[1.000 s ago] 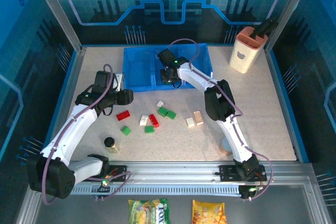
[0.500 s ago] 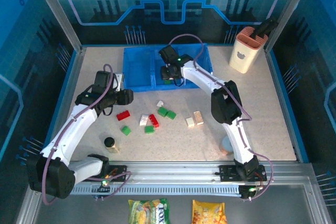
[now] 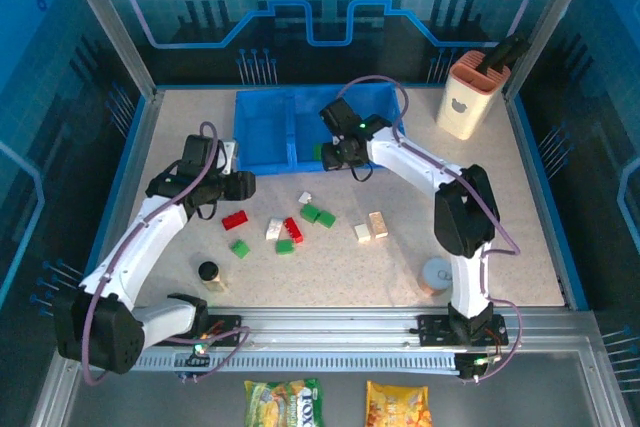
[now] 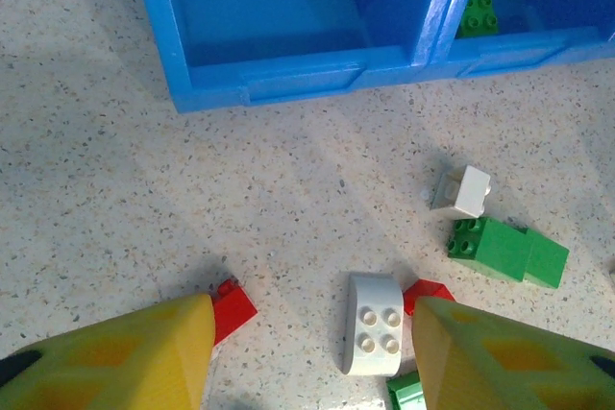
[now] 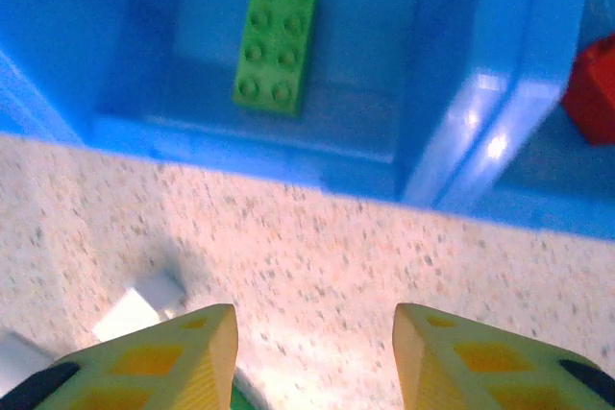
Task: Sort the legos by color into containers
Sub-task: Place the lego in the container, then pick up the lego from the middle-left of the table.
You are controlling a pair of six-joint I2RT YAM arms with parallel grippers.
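Note:
The blue three-compartment tray (image 3: pixel 262 137) stands at the back of the table. A green brick (image 5: pixel 276 42) lies in its middle compartment and a red brick (image 5: pixel 591 88) in the right one. My right gripper (image 5: pixel 315 362) is open and holds nothing, hovering over bare table just in front of the tray's front wall (image 5: pixel 288 156); from above that right gripper (image 3: pixel 340 155) is at the tray's near edge. My left gripper (image 4: pixel 312 352) is open above a white brick (image 4: pixel 375 324), with red bricks (image 4: pixel 231 302) by each finger. More green (image 3: pixel 318 215), red (image 3: pixel 235 219) and cream bricks (image 3: pixel 371 228) lie loose mid-table.
A peach-and-white holder (image 3: pixel 465 95) stands at the back right. A small black cylinder (image 3: pixel 208 271) sits front left and a round silver can (image 3: pixel 437 275) front right, beside the right arm. Open table lies right of the cream bricks.
The right gripper has pulled back from over the tray's middle compartment to its front edge and shifted right; the green brick stays in the tray. The left arm has barely moved.

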